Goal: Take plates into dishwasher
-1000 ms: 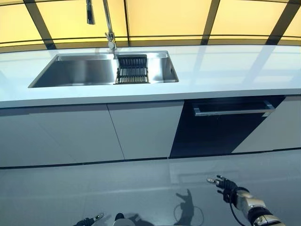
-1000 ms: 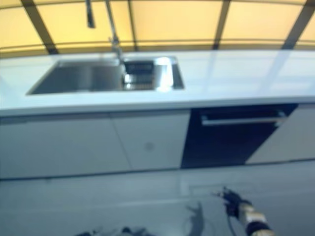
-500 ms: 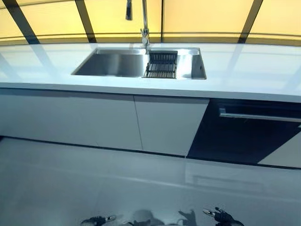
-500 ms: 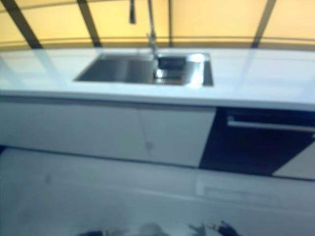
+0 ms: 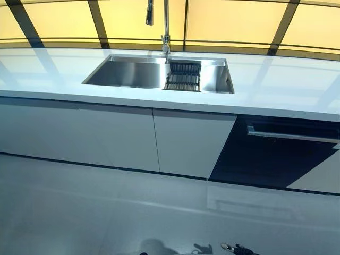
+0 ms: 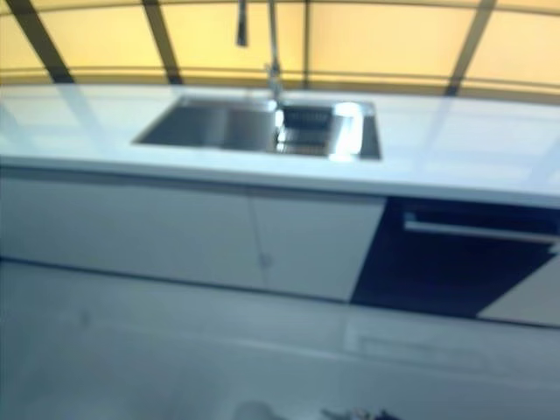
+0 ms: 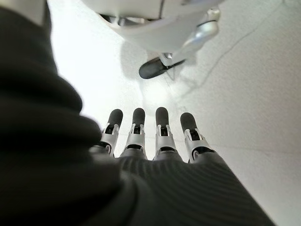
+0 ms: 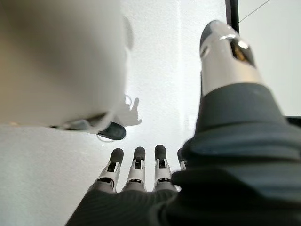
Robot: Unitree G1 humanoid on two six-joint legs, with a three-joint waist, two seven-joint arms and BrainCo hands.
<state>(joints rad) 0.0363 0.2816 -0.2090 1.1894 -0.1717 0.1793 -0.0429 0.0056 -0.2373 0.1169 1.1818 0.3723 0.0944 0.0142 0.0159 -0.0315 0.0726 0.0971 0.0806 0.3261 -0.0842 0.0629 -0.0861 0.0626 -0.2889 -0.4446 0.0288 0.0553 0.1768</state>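
Floor, pale grey and glossy, fills the lower half of both eye views. Above it runs a long white desk w/ white cabinet doors below. At right under the desk sits the dishwasher: dark front, door shut, silver bar handle across its top.

Stainless sink is set into the desk left of centre; a black ribbed rack sits in its right part, touching the sink's rim. Tall faucet rises behind the rack, spray head hanging just beside the neck. Yellow-lit panels w/ dark frames back the desk.

No plates show in any view: sink, rack and desk top carry none, and neither hand holds one.

Left eye view catches only fingertips of the right hand at the bottom edge; right eye view barely shows them. Left hand appears in neither eye view, only in its own wrist view: fingers straight, side by side, empty, over the floor. Right wrist view gives the right hand fingers straight too, thumb standing apart, nothing held.
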